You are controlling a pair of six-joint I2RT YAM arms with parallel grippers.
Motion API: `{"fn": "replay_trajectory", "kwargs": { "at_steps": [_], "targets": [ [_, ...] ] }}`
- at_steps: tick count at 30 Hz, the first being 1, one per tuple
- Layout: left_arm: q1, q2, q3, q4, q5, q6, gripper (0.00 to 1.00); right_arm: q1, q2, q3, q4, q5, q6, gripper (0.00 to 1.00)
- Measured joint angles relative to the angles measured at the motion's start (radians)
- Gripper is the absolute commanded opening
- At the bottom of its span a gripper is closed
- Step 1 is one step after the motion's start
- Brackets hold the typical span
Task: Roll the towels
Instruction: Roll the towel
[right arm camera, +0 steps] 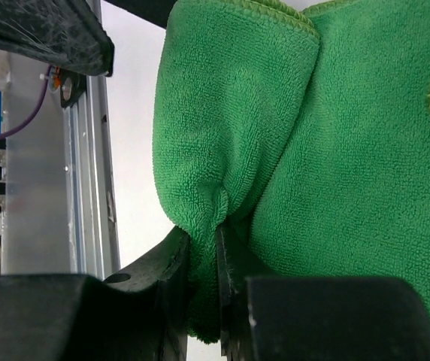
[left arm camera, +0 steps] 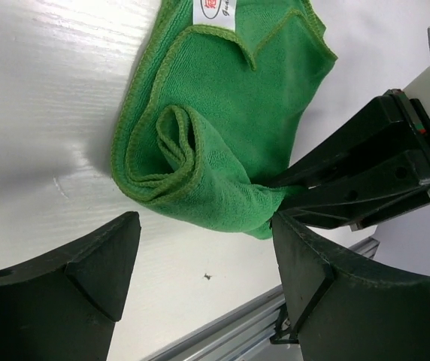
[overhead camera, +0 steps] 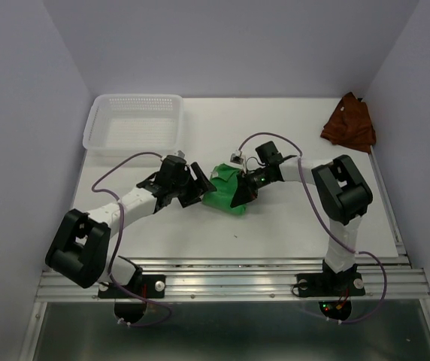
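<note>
Green towel (overhead camera: 226, 192) sits mid-table, half rolled, its long axis running roughly left-to-right between the grippers, and only the left wrist view shows the roll's spiral end. Right gripper (right arm camera: 204, 241), arm folded across from the right, pinches the roll's other end tight. Left gripper (left arm camera: 204, 226) hovers low beside it, fingers spread wide, and the rust towel (overhead camera: 348, 122) lies crumpled far right.

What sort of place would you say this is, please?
Probably a robot test booth in a lab: a white table boxed in by plain walls, a left arm and right arm bolted to a metal rail, a green towel between them.
</note>
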Motion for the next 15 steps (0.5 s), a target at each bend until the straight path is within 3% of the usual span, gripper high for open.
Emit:
{"fn": "replay_trajectory", "kwargs": {
  "at_steps": [12,15],
  "targets": [
    [0.000,0.126,0.001,0.046,0.003,0.011,0.77,-0.033,0.041,0.000,0.054,-0.044,0.089,0.02],
    [0.000,0.162,0.010,0.063,0.003,0.015,0.71,-0.033,0.044,-0.001,0.059,-0.050,0.088,0.09]
  ]
}}
